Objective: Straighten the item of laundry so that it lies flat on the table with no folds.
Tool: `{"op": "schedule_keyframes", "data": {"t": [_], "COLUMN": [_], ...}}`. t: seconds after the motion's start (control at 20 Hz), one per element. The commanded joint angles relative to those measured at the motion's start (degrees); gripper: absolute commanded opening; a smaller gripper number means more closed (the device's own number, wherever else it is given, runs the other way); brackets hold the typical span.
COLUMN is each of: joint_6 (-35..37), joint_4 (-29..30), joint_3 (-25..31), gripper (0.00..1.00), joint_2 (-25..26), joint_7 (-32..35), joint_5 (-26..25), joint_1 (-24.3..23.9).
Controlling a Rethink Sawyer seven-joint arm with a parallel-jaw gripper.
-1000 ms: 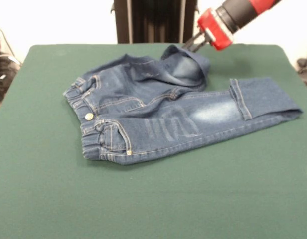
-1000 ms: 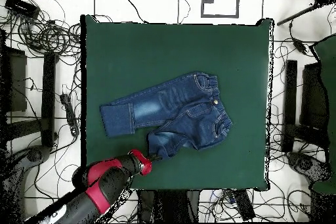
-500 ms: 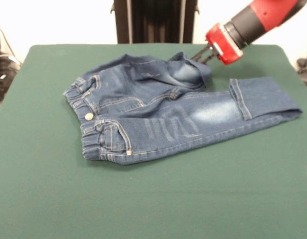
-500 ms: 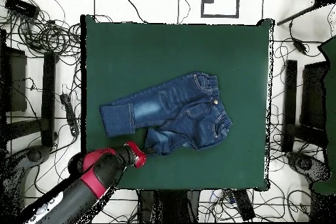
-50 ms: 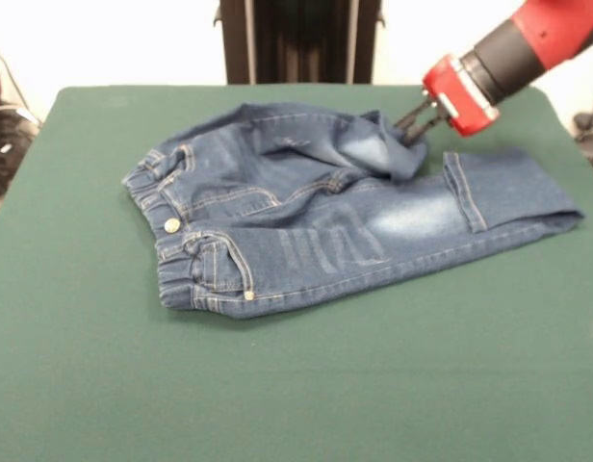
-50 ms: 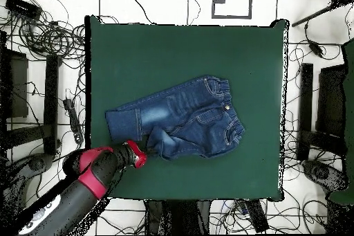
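Your front camera sits well above the near edge of the counter [image 5: 296, 385], looking across it and steeply down; it stands close, so the counter fills most of the frame and its near corners are cut off. Your overhead camera hangs high above and looks straight down, taking in the whole counter [image 6: 187, 46] plus cables and floor all round. Both views share the counter top, turned half round between them.
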Motion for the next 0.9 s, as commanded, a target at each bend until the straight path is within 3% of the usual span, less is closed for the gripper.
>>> {"op": "schedule_keyframes", "data": {"t": [0.05, 0.3, 0.5, 0.9], "joint_6": [-0.86, -8.67, -15.73, -21.80], "joint_4": [-0.98, 8.98, 14.03, 14.23], "joint_3": [7.02, 9.68, 13.00, 16.65], "gripper": [0.00, 0.00, 0.00, 0.00], "joint_2": [-10.63, -19.78, -23.43, -24.98], "joint_7": [8.83, 1.48, -0.44, 0.50], "joint_5": [2.21, -2.45, -5.80, -12.44], "joint_1": [-2.07, -4.70, -8.53, -14.59]}}
